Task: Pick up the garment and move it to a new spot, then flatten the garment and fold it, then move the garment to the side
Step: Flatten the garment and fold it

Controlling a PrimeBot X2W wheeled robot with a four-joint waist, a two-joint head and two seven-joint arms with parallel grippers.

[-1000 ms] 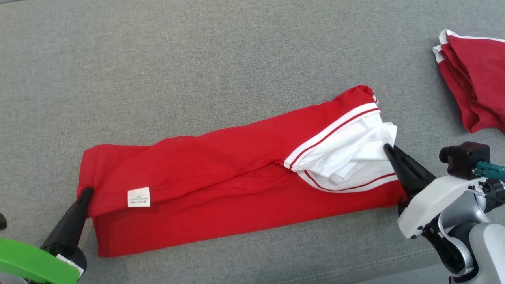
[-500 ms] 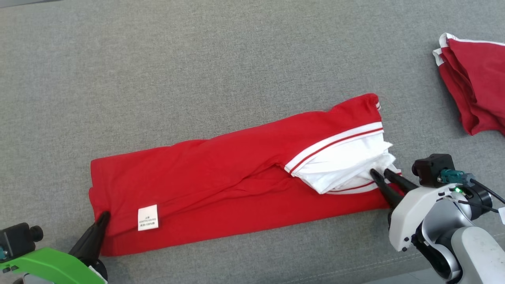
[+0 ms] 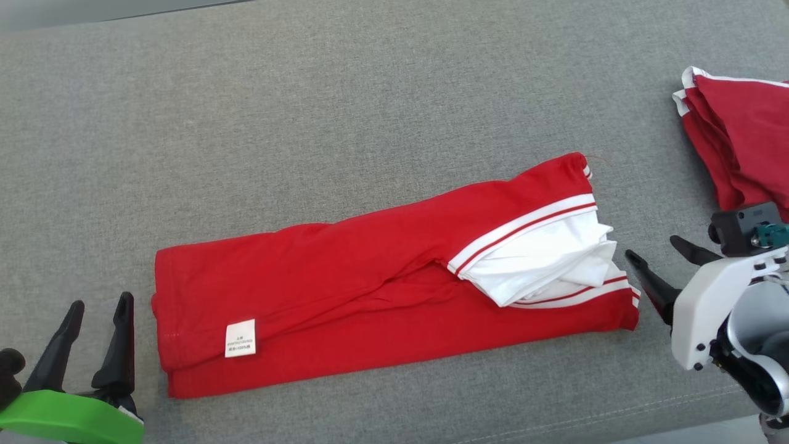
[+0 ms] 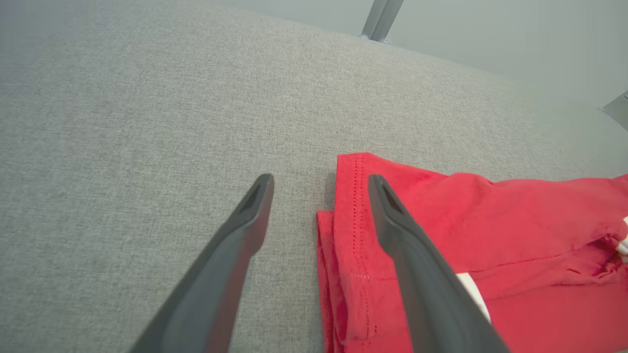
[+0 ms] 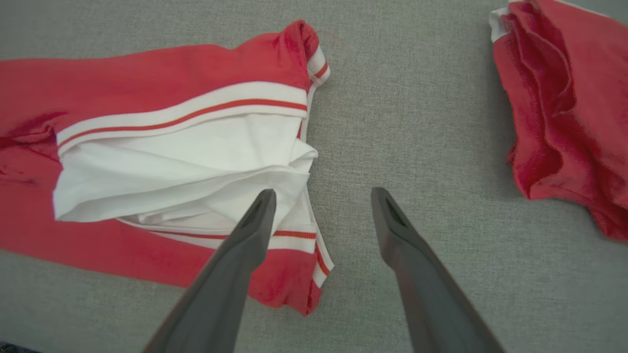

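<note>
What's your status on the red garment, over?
Left hand open, right hand open, both off the cloth. Red garment folded into a long strip, flat on grey surface. Second red garment lies apart at right, nothing blocking.

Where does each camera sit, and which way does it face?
Head view: on the robot's head, facing forward and down at the garment; left gripper and right gripper, both open, at the lower corners.
Left wrist view: on the left wrist, facing along its two fingers to the garment's hemmed end.
Right wrist view: on the right wrist, facing along its fingers to the garment's white end and a red pile.
Shared: head and right wrist views both catch the pile.
</note>
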